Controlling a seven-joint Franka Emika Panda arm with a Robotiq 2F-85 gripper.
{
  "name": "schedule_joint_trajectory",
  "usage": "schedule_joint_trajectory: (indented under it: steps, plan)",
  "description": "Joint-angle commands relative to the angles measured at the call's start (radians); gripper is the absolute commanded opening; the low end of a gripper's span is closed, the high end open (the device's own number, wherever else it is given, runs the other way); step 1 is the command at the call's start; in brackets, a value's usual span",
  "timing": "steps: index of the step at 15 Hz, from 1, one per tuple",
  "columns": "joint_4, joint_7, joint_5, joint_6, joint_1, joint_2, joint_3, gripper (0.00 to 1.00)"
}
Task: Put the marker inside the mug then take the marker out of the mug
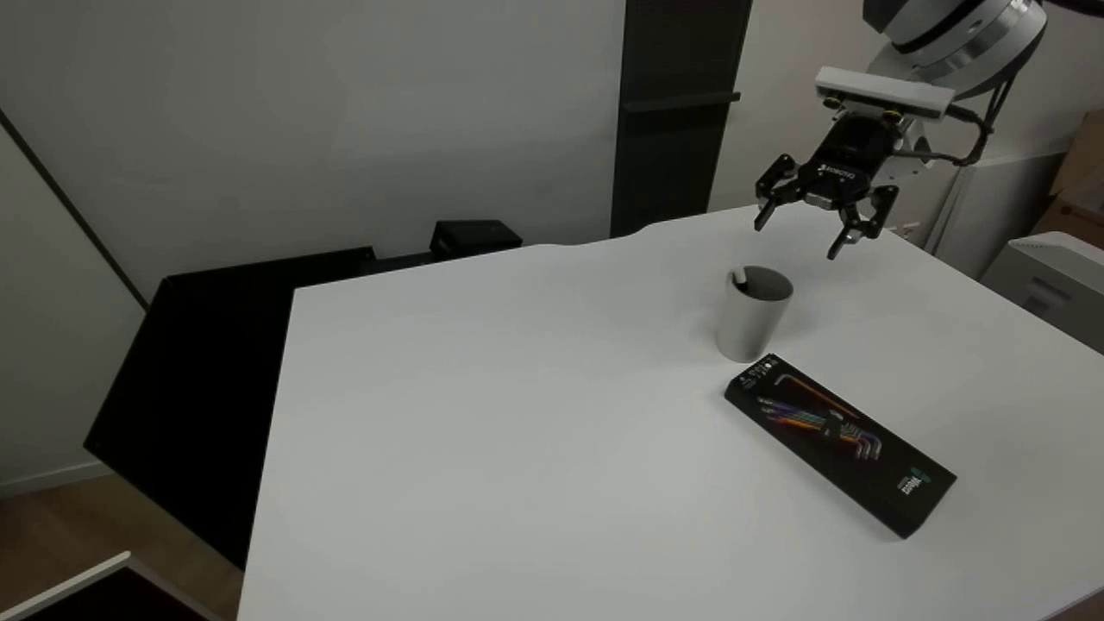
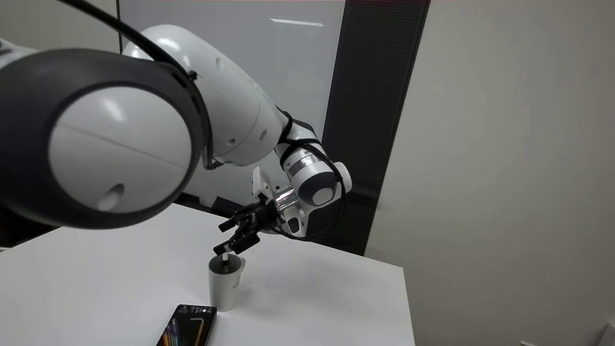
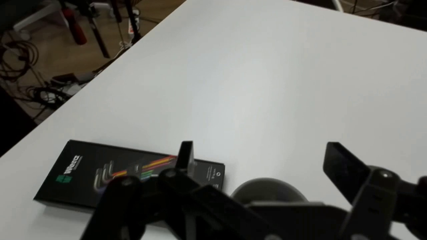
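A flat black case lay printed side up on the white table, its top showing coloured L-shaped keys and, near 1 end, the name Wera beside a green mark. In both exterior views a tall dark panel rose between paler stretches of wall beyond the table. In an exterior view a small black box showed just past the table's far edge, a large black shape, too dark to make out, stood beside the table, and brown cardboard showed behind a pale grey housing. In the wrist view, tangled dark cables lay on the brown floor, with a red handle near them.
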Motion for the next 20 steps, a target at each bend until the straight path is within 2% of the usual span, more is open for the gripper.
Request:
schedule_joint_trajectory:
  steps: [1,6,12,16,20]
  plan:
    - [0.004,-0.067,-0.127,-0.004,0.054,-0.024,-0.065,1.00]
    - [0.018,-0.165,-0.309,0.043,0.128,-0.013,-0.133,1.00]
    - [0.042,-0.181,-0.486,0.136,0.251,-0.023,-0.195,1.00]
    - [0.055,-0.191,-0.597,0.245,0.335,-0.007,-0.238,1.00]
    - [0.044,-0.197,-0.705,0.405,0.401,0.009,-0.278,1.00]
